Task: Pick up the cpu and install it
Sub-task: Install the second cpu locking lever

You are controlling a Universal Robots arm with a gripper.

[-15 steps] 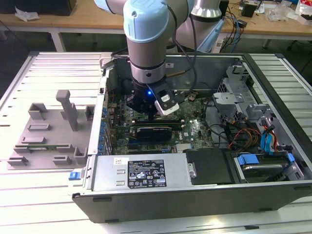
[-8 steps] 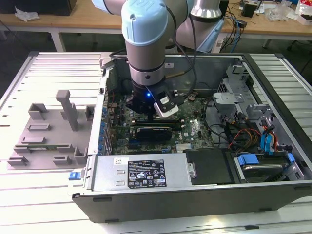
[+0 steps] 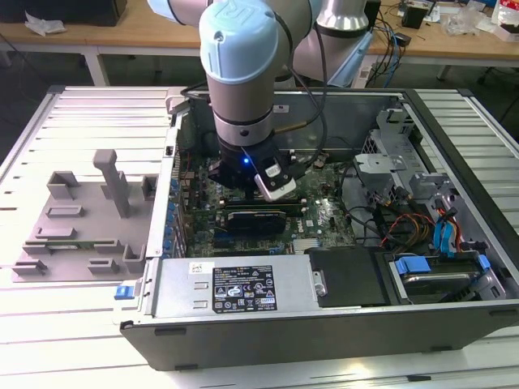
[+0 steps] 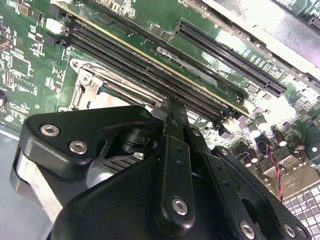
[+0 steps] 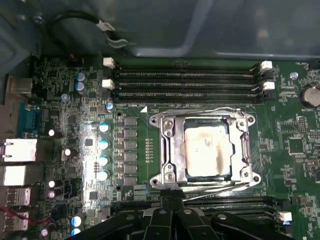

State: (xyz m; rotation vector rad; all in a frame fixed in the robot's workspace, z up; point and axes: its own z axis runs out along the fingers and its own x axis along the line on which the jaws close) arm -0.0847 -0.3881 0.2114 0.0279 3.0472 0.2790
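In the first wrist view the cpu [image 5: 206, 150], a square chip with a shiny, stained silver top, lies flat inside the metal-framed socket [image 5: 165, 150] on the green motherboard [image 5: 295, 150]. My gripper [image 5: 173, 201] hangs just off the socket's edge, beside the memory slots. Its black fingertips [image 4: 175, 112] meet, shut with nothing between them. In the exterior view the arm's wrist [image 3: 247, 166] reaches down into the open computer case [image 3: 324, 324], over the middle of the board, and covers the socket.
Memory slots [image 5: 185, 82] run along both sides of the socket. A grey fixture tray [image 3: 81, 219] sits on the table at the exterior view's left. Drive cages and cables [image 3: 413, 219] crowd the case at the exterior view's right. The power supply [image 3: 235, 288] lies along the near wall.
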